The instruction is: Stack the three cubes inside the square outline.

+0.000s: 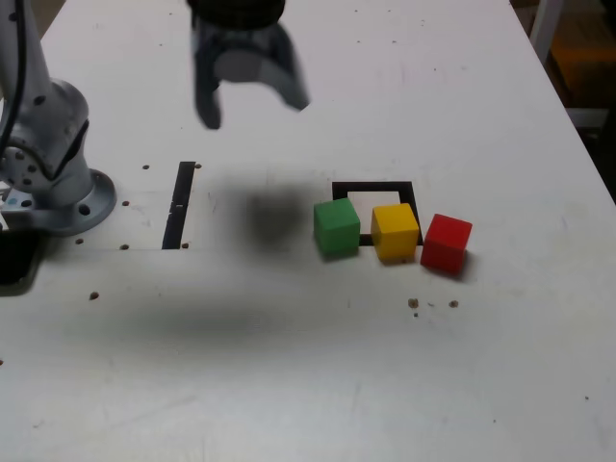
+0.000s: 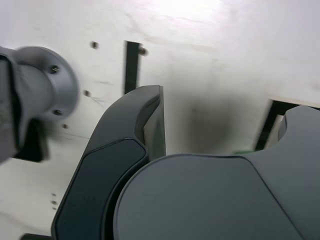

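Cubes sat in row by square outline (image 1: 374,195): green cube (image 1: 337,226), yellow cube (image 1: 395,231), red cube (image 1: 447,243). Gripper (image 1: 252,101) hung well apart, jaws spread, empty.

Desk (image 1: 289,385): white, matte surface, lightly scuffed, filling nearly the whole exterior view. Black strip (image 1: 179,205): straight and narrow, lay flat on the desk toward the exterior view's left, running away from the camera; also showed in the wrist view (image 2: 131,66). Small dark screw holes (image 1: 145,166): dotted about the strip's ends, with a further few (image 1: 414,303) in the near desk area. Background at the exterior view's upper right: white frame leg (image 1: 545,29) and an orange-brown floor patch (image 1: 582,58), blurred.
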Tool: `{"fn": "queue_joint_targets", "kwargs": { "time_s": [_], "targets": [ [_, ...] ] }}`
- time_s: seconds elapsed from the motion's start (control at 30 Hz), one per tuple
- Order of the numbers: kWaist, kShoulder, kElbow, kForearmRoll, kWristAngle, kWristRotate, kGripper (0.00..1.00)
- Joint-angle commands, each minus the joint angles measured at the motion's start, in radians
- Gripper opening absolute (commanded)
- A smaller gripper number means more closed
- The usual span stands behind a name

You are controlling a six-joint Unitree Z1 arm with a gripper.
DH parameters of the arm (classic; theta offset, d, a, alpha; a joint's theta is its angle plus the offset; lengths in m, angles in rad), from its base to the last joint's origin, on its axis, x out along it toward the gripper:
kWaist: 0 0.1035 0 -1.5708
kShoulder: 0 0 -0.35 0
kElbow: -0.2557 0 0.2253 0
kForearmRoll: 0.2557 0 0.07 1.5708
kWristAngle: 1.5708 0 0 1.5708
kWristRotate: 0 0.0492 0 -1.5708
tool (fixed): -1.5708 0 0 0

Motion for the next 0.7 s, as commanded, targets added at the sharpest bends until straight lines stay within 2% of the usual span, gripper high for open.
{"fn": "queue_joint_targets", "kwargs": {
  "time_s": [0.0,0.3,0.47,0.67],
  "targets": [
    [-0.003,0.009,-0.027,0.020,-0.006,-0.007,0.87],
    [-0.062,0.077,-0.202,0.072,-0.045,-0.070,0.87],
    [-0.134,0.160,-0.342,0.090,-0.079,-0.143,0.87],
    [-0.208,0.236,-0.466,0.099,-0.097,-0.227,0.87]
  ]
}}
